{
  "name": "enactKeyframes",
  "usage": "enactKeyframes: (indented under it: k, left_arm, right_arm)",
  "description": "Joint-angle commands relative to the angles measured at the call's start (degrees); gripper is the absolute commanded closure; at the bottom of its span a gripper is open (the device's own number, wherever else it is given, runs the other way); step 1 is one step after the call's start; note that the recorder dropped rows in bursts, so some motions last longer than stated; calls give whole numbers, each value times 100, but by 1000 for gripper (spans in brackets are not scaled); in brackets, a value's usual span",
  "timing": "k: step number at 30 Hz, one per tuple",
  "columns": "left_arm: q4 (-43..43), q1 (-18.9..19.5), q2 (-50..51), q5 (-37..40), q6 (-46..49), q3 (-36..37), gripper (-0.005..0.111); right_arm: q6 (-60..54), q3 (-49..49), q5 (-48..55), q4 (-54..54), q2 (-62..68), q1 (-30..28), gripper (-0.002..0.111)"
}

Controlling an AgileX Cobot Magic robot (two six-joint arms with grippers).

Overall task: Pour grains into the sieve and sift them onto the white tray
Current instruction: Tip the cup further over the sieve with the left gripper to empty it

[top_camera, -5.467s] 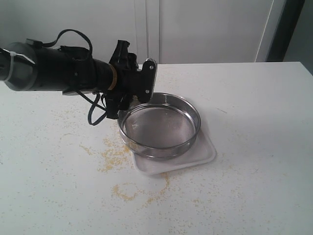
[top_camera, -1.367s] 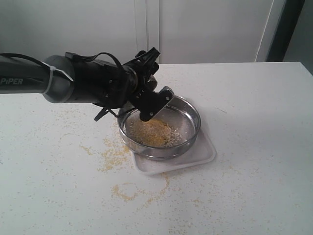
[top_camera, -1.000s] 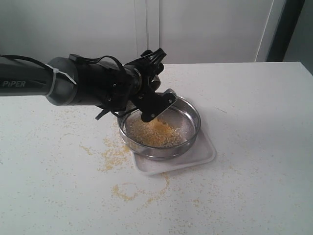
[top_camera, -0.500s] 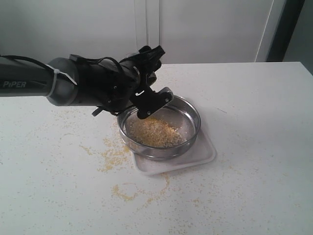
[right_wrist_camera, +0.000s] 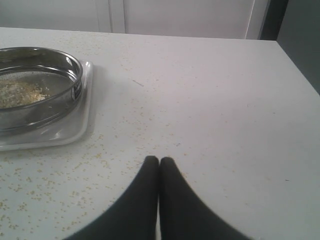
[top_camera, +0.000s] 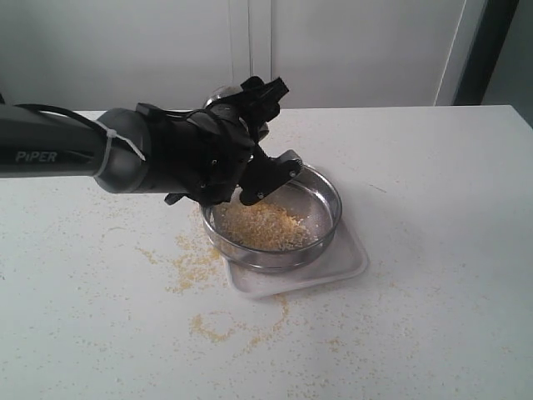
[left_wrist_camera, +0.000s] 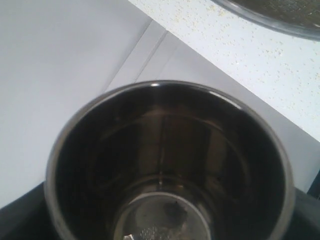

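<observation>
The sieve [top_camera: 330, 197] sits on the white tray [top_camera: 351, 259], with a heap of yellow and pale grains [top_camera: 262, 226] on its mesh, toward the side nearest the arm. My left gripper [top_camera: 271, 132] hangs over the sieve's far-left rim, rolled over and shut on a small steel cup [left_wrist_camera: 165, 165]. The cup's inside looks dark and almost bare, with only a few bits at the bottom. The sieve's rim [left_wrist_camera: 280, 20] edges into the left wrist view. My right gripper [right_wrist_camera: 159, 161] is shut on nothing, low over the table, right of the sieve [right_wrist_camera: 75, 75], the grains [right_wrist_camera: 20, 90] and the tray [right_wrist_camera: 86, 115].
Spilled grains [top_camera: 196, 262] lie on the white table left of the tray, with a ring of them [top_camera: 212, 325] nearer the front. Loose grains [right_wrist_camera: 45, 180] dot the surface by my right gripper. A wall stands behind the table's far edge.
The sieve was bare 5.5 s ago and now holds a heap of grains. The left wrist has rolled the cup over above it; in the last half second the arm shifted slightly.
</observation>
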Motion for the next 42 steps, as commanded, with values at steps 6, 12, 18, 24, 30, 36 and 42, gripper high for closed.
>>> enactKeyframes:
  k: [6, 12, 18, 24, 30, 36, 42]
  left_arm:
    - [133, -382, 12, 112, -80, -35, 107]
    - [133, -366, 25, 164, -80, -35, 107]
    - [133, -366, 25, 819, -80, -35, 107]
    - [112, -366, 25, 622, -80, -35, 107]
    - [-122, -366, 25, 119, -156, -35, 107]
    - [-122, -366, 25, 252, -846, -35, 107]
    - [-122, -366, 25, 1045, -2137, -35, 107]
  right_arm:
    - [-16, 33, -100, -46, -24, -8, 108]
    - [-16, 33, -100, -46, -24, -8, 108]
    - [-16, 33, -100, -46, -24, -8, 108]
    - [-16, 33, -100, -57, -24, -8, 108]
    - [-16, 33, -100, -57, -24, -8, 108]
    - [-16, 33, -100, -57, -24, -8, 108]
    - [-16, 33, -100, -57, -24, -8, 108]
